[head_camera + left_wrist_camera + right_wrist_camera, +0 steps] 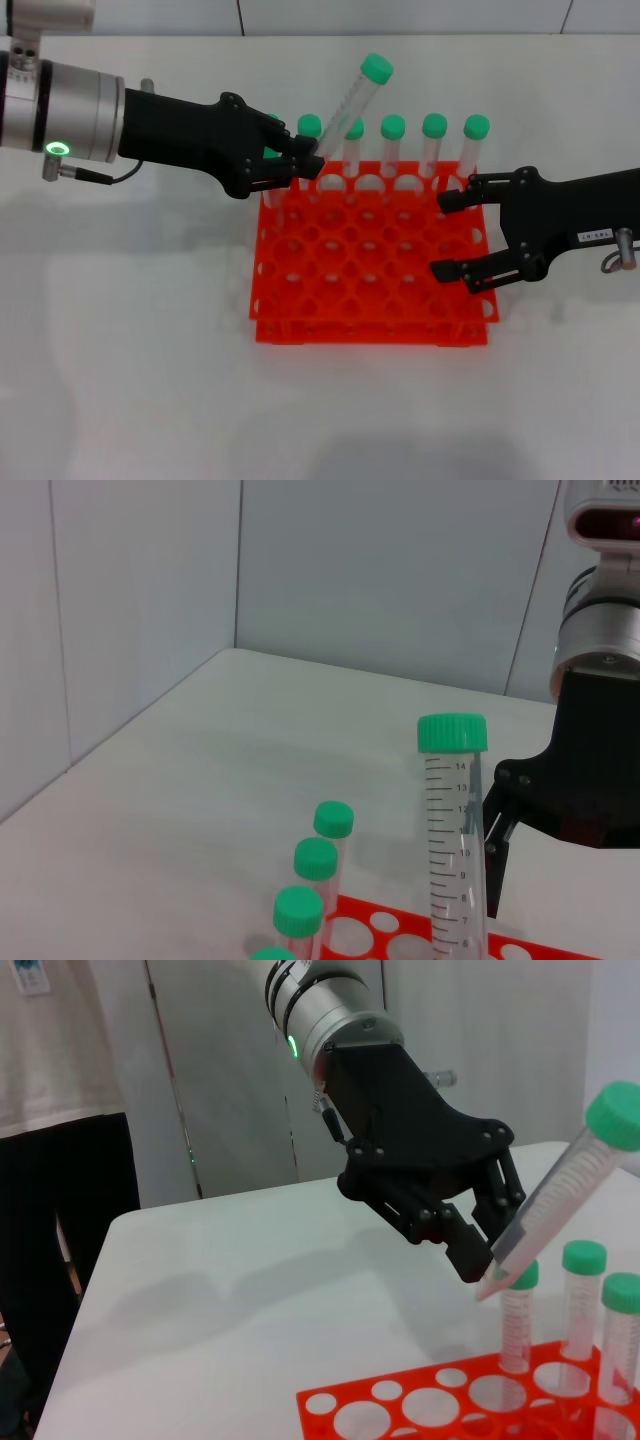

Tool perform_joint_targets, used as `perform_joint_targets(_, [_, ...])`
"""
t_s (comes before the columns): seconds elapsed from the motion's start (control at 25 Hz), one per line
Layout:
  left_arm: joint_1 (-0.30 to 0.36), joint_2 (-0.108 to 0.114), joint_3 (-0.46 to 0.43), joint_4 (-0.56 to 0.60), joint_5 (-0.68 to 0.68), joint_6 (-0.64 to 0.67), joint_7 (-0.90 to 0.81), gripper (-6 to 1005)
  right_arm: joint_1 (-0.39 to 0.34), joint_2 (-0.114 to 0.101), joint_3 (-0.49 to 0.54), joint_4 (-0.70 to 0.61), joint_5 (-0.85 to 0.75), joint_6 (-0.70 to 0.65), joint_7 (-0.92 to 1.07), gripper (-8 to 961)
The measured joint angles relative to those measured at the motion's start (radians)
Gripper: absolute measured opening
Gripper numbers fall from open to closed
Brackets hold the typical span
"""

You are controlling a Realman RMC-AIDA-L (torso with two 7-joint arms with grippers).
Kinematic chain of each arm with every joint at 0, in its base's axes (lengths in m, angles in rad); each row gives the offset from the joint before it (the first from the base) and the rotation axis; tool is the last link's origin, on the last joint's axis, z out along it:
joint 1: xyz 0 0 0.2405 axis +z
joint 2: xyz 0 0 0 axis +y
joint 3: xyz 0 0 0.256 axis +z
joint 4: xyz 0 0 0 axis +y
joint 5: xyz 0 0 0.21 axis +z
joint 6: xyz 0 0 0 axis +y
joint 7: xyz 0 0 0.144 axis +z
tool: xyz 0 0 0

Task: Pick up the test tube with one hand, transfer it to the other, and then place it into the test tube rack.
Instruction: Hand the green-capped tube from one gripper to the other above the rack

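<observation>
Head view: left gripper point(300, 160) pinching a tilted clear tube point(352, 96) by its lower end, above the rack's point(372, 300) back-left corner.
Right gripper point(452, 236) hangs spread wide over that glossy orange grid's right edge; round green cap point(376, 68) on top.

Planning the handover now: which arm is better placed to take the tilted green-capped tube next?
Right. The labelled black right gripper hovers open and empty over the orange-red plastic rack, while the left gripper already pinches the tilted clear tube.

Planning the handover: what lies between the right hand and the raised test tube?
In the head view, the rack's back row of capped tubes stands between the open right hand and the tilted test tube gripped by the left hand.
</observation>
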Motion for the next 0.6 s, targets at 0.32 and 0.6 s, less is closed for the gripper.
perform_joint_targets(0.32, [0.004, -0.014, 0.003, 0.000, 0.016, -0.029, 0.002, 183, 0.000, -0.003, 0.010, 0.006, -0.003, 0.002, -0.001, 858])
perform_joint_targets(0.6, [0.008, -0.024, 0.005, 0.000, 0.031, -0.045, 0.001, 183, 0.011, -0.014, 0.076, -0.023, 0.002, -0.008, 0.049, 857])
